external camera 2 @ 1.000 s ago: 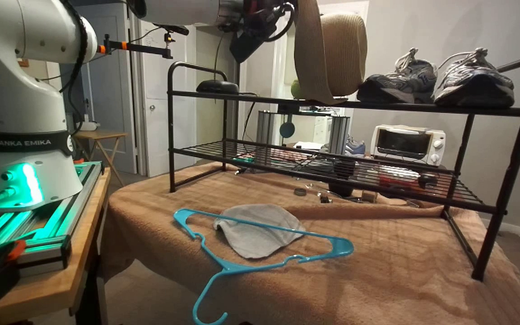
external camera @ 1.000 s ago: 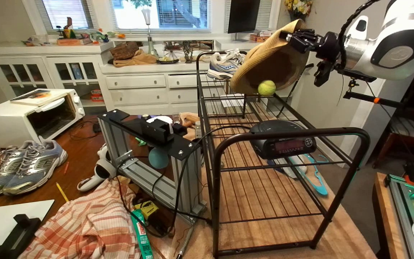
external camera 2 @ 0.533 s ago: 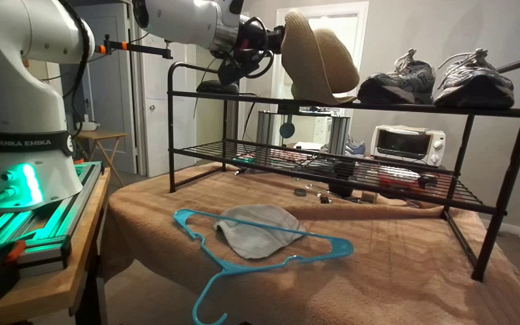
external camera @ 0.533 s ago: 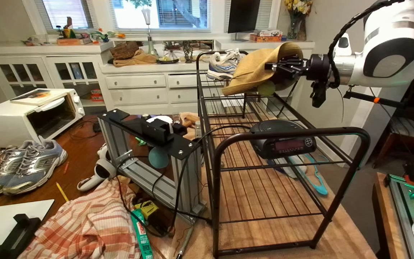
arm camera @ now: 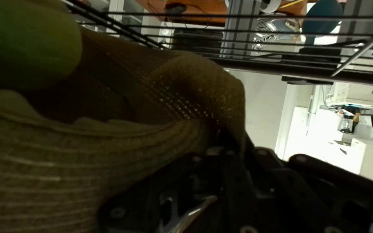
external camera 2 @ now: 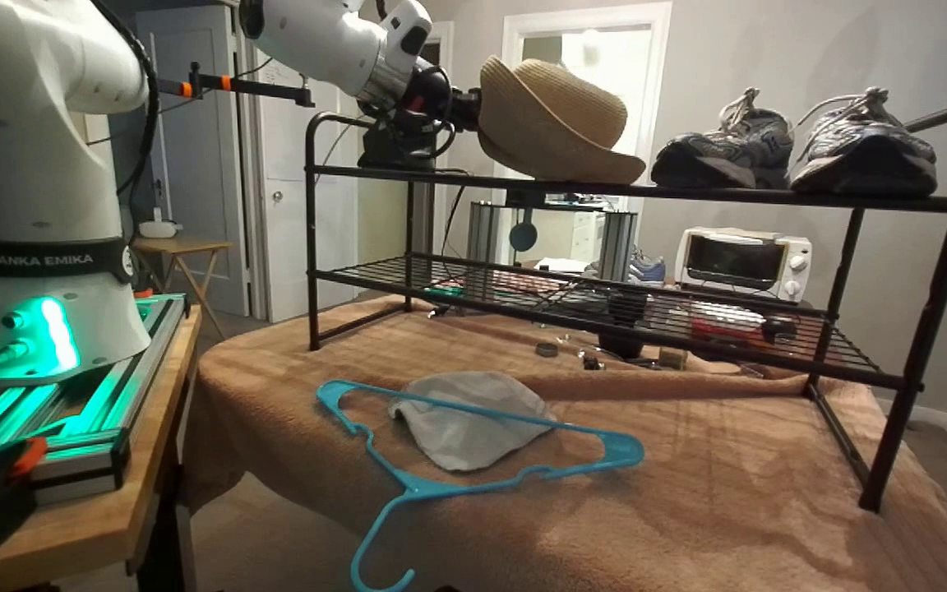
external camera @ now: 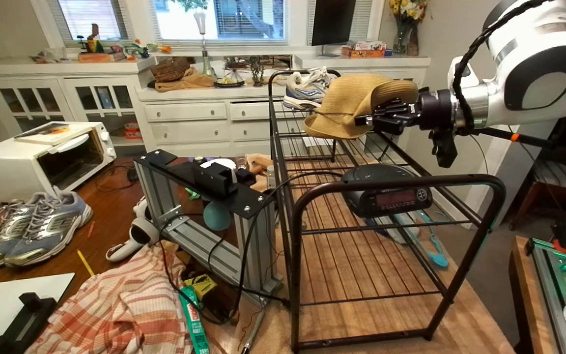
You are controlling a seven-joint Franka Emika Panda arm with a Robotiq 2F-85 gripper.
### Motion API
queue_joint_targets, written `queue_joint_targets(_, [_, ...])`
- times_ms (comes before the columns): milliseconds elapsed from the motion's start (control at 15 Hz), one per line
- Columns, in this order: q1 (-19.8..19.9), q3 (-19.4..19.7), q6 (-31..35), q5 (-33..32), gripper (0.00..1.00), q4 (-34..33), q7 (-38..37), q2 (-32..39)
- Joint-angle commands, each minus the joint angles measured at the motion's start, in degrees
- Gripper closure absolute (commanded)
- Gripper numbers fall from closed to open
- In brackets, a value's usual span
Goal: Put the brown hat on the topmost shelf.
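The brown hat (external camera: 344, 105) is above the topmost shelf (external camera 2: 441, 174) of the black rack. It also shows in an exterior view (external camera 2: 564, 115) with its crown up and tilted. Its lower brim edge reaches the shelf's bars, and the brim on my side is folded upward. My gripper (external camera: 365, 120) is shut on this raised brim and comes in nearly level. In the wrist view, the fingers (arm camera: 228, 152) pinch the brim, and the hat (arm camera: 60, 168) fills the left. A green tennis ball (arm camera: 28, 42) is by the hat's inside; the hat hides it in both exterior views.
Grey sneakers (external camera 2: 864, 152) stand on the shelf beyond the hat. A black clock radio (external camera: 386, 191) sits at the shelf's opposite end. The rack's end hoop (external camera: 396, 182) rises above shelf level. A blue hanger (external camera 2: 432, 493) and grey cloth (external camera 2: 473, 423) lie on the blanket.
My gripper has come down with the hat and turned. The hat has swung from standing nearly on edge to a flatter, crown-up tilt, and it now covers the tennis ball.
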State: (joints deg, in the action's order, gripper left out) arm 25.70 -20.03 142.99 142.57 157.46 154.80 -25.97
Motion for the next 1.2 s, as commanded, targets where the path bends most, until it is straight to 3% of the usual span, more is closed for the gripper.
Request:
queue_joint_targets(0, [-7.59,4.35,7.18,-4.11,0.99,-0.73,-2.75,0.86])
queue_joint_targets(267, [-12.33,5.72,13.22,-10.31,0.99,-1.09,-8.03,1.34])
queue_joint_targets(333, [-13.22,6.0,13.17,-11.82,0.95,-1.0,-9.35,1.42])
queue_joint_targets(400, [-14.18,6.1,14.23,-14.03,0.7,-1.08,-11.36,1.6])
queue_joint_targets(533, [-16.61,6.44,14.64,-19.91,0.66,-0.89,-16.25,1.42])
queue_joint_targets(867, [-21.54,6.54,17.98,-39.86,0.29,-0.1,-35.74,-0.53])
queue_joint_targets(1133, [-21.97,6.76,24.7,-56.81,0.01,0.47,-51.23,-1.17])
